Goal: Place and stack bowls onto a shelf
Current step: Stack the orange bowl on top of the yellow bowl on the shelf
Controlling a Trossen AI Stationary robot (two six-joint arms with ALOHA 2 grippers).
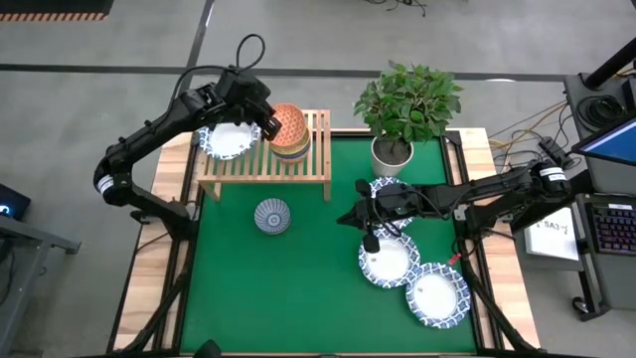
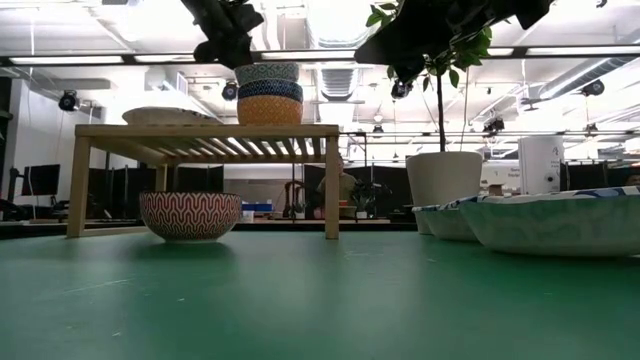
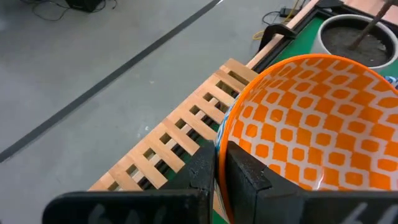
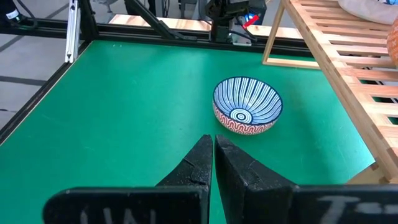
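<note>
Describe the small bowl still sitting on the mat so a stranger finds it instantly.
Start at the wooden shelf at the green mat's far edge. Just in front of it stands one small deep bowl, alone. Unlike the wide white bowls, it has red-orange outside and blue stripes inside.

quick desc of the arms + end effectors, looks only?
Both arms black, jointed, with white bands on some links. Left arm has a black cable loop above its wrist. Right arm has cabling along it and a small red spot near its base. Left end effector and right end effector each have two flat black wedge-shaped fingers.
</note>
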